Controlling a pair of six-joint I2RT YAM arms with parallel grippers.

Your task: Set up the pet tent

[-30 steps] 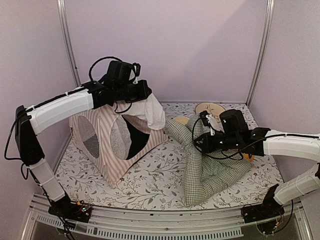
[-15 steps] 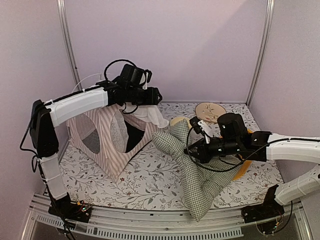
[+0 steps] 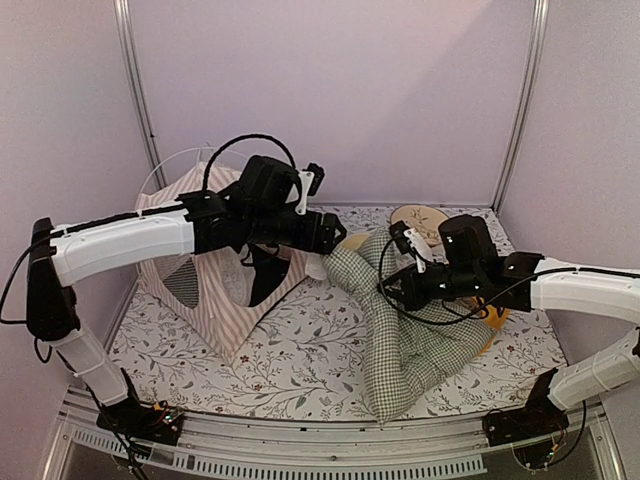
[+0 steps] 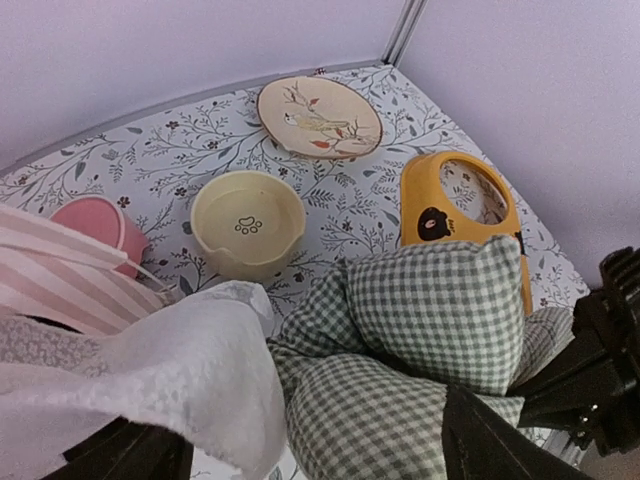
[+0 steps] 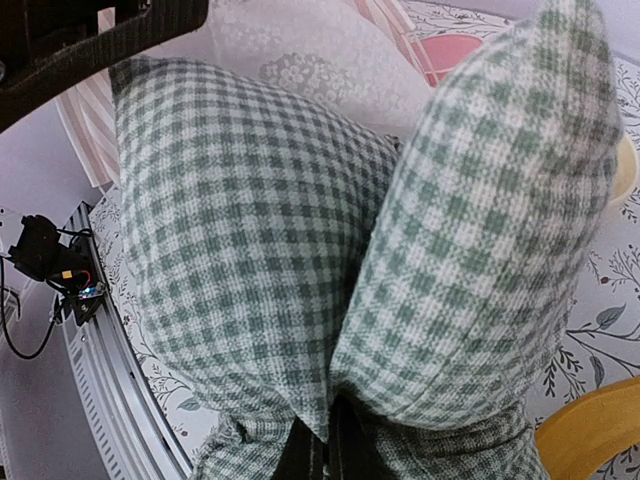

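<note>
Left gripper [image 3: 332, 238] swung forward, released; pet tent [image 3: 215, 312] upright, apex up, door seemingly facing right; right gripper [image 3: 388, 292] grasping cushion [image 3: 400, 350].

**Inspector:** What is the left arm [image 3: 120, 240] showing?

**Assistant:** It is wearing smooth white shells on its long links, with black joint housings breaking them up. A black cable [image 3: 250, 137] is looping above the wrist. A small white bracket [image 3: 305, 188] is sitting on the black left hand [image 3: 330, 236].

**Inspector:** And the right arm [image 3: 585, 292]?

**Assistant:** It is showing the same white shells and black joints. A thin black lead [image 3: 381, 262] is curling beside the black right hand [image 3: 392, 290]. The left base [image 3: 140, 420] and the right base [image 3: 520, 425] are both black and are trailing loose wires.
</note>
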